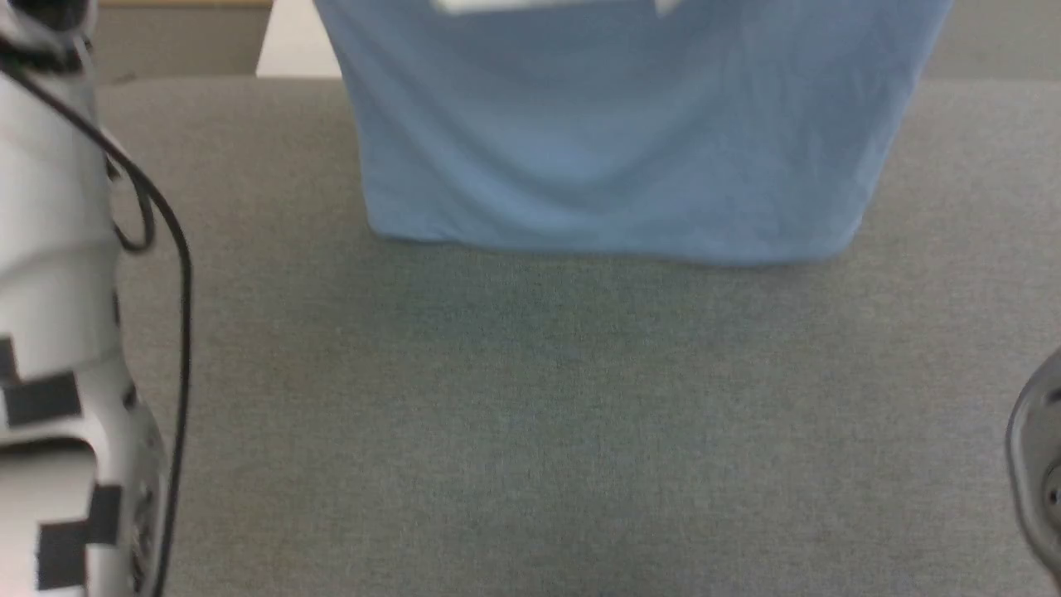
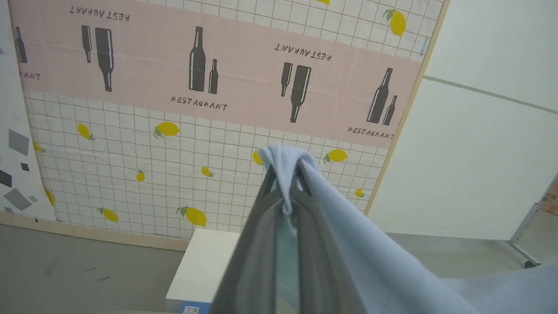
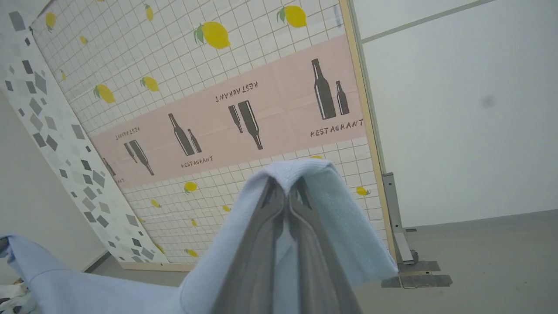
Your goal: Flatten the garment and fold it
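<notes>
We hold the garment clamped in left gripper and right gripper; it hangs below both, hem low over the table.

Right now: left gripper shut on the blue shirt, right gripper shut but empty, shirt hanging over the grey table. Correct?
One thing is off: the right gripper is not empty. The right wrist view shows it shut on a fold of the shirt. The rest holds: left gripper shut on the shirt, which hangs over the grey table.
</notes>
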Robot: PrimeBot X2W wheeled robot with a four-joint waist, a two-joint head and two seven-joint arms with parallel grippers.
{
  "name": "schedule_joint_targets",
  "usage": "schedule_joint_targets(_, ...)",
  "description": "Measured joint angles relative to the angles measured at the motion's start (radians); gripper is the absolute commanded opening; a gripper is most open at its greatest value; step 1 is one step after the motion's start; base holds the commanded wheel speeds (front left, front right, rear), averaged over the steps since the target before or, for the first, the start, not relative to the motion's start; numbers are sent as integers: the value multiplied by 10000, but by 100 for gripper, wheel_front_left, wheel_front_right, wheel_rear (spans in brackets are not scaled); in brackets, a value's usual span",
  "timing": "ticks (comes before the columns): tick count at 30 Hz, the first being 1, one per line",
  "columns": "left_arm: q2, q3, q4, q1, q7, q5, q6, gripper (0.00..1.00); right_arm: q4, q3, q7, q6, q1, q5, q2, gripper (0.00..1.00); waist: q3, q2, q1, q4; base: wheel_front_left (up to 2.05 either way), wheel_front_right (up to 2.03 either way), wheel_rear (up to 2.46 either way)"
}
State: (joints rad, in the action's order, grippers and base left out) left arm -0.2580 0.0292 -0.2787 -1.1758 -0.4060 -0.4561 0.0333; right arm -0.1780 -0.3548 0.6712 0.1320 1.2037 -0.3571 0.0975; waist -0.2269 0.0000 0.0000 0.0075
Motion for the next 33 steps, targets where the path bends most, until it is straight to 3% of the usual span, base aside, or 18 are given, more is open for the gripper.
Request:
schedule_joint_targets(10, -389, 431, -1716, -3269, 1480, 1175, 221, 0, -1607, -84, -1394, 0, 3521, 1605, -79, 0, -2010, 0, 1, -35, 0, 0, 0)
schedule_joint_targets(17, -443, 525, -2771, -4258, 2316, 1241, 161, 0, -2449, -194, -1910, 0, 4427, 2015, -167, 0, -3171, 0, 2, -108, 0, 0, 0)
schedule_joint_targets(25, -332, 587, -3925, -4219, 2922, 1133, -100, 0, -2995, 21, -2201, 0, 4080, 1870, -75, 0, -4056, 0, 2, -71, 0, 0, 0)
schedule_joint_targets(33, 199, 761, -4847, -2522, 3770, 640, -876, 0, -2963, 662, -2408, 0, 1700, 500, 159, 0, -3762, 0, 2, 176, 0, 0, 0)
